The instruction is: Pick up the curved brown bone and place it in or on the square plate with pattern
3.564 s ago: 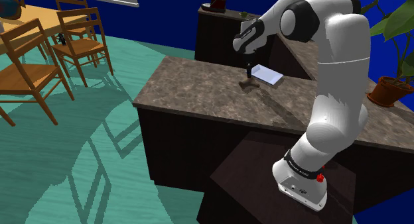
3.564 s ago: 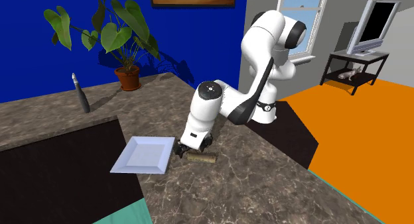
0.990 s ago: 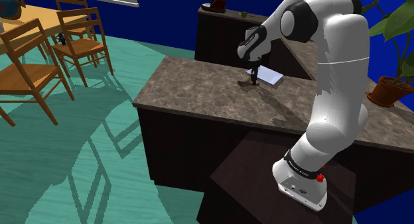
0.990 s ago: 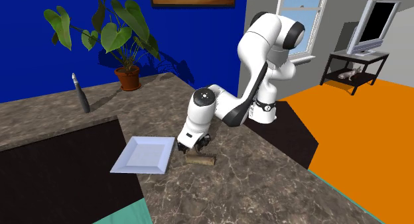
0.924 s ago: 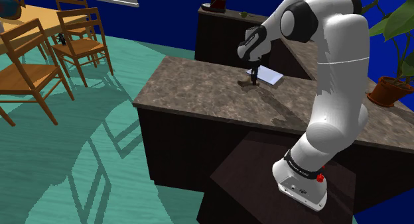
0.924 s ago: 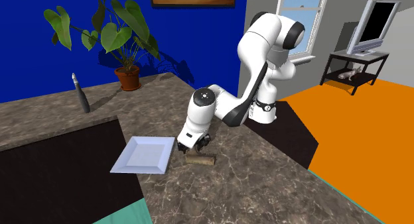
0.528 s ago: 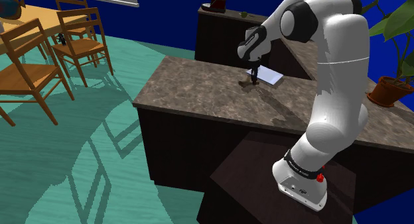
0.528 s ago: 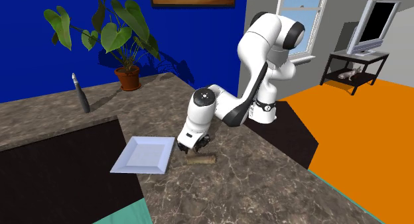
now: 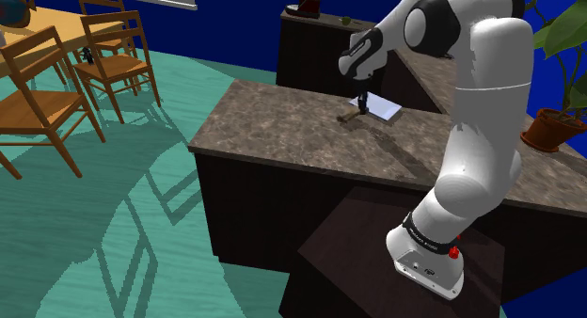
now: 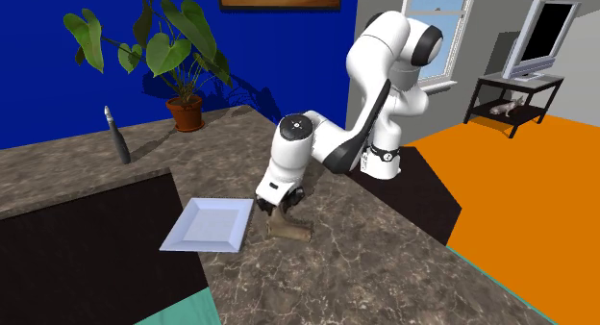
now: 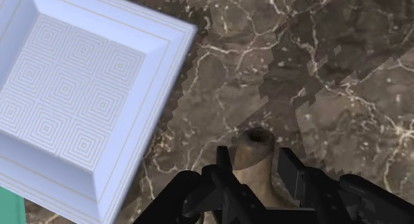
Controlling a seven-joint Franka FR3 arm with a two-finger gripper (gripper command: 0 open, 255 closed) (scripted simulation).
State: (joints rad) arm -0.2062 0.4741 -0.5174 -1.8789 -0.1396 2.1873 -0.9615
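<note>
Now, claw: closed down to the width of the bone, one black finger on each flank; nothing else is held.
Bone: brown, and clasped between the fingers near one end. The free end points away from the claw, over bare stone just beside the plate's near edge. In the second exterior view it slants down from the claw, and whether its low tip rests on the bench I cannot tell.
Plate: square, pale, with nested-square lines across its floor and a raised rim. It is empty and lies flat.
Bench: dark marbled stone; it carries the plate.
Why the grip sits so: taking the bone near its end lets the curve hang clear of the fingers. The shaft is narrow enough for both pads to bear on it.
Why the plate matters here: it lies just beside the bone, so the carry should be short and sideways.
Step, as judged: grasp made, transfer to the plate not yet done.
Next move calls for: enough height for the hanging tip to clear the plate's rim, then release over the patterned floor.
Risk: an end-held bone may swing or pivot in the grip and catch the rim.
</note>
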